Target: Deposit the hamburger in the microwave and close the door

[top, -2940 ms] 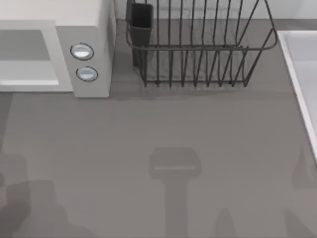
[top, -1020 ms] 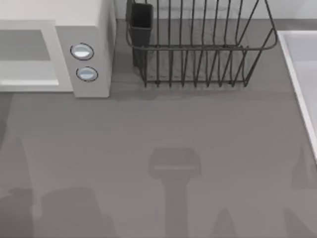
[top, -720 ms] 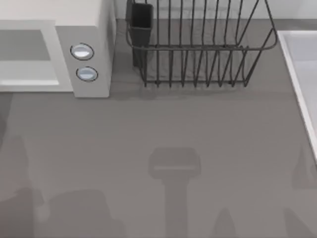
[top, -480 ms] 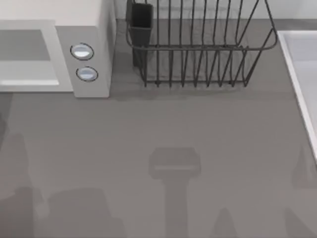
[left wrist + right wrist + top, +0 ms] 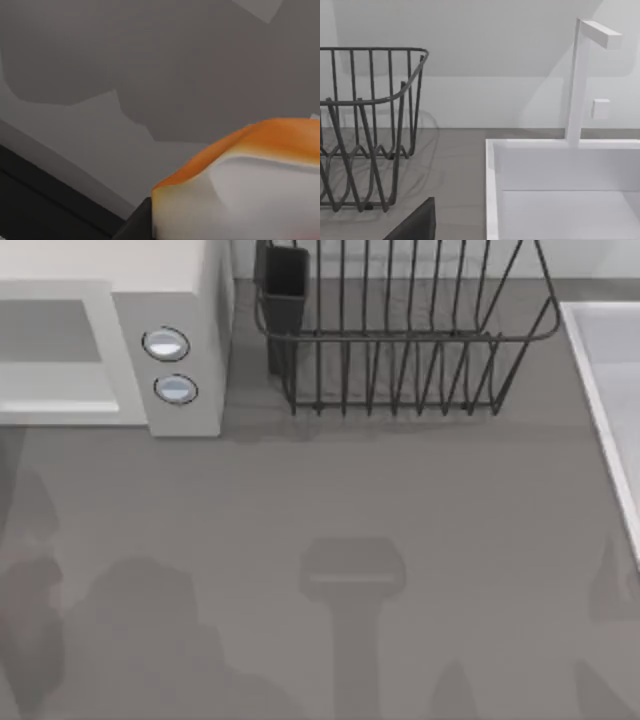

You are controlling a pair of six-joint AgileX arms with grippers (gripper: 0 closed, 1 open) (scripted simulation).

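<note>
The white microwave stands at the table's far left, its two knobs facing the front and its grey cavity showing open. The door is out of view. Close up in the left wrist view, the orange-brown hamburger with its pale patch hangs above the grey table. My left gripper is shut on it, with a dark finger beside the bun. A dark part of my right gripper shows near the sink.
A dark wire dish rack with a black cup stands right of the microwave. A white sink with its tap lines the right side. Arm shadows lie on the grey table.
The shadows at the table's lower left have shifted and spread farther up toward the microwave. The microwave, rack and sink have stayed put.
</note>
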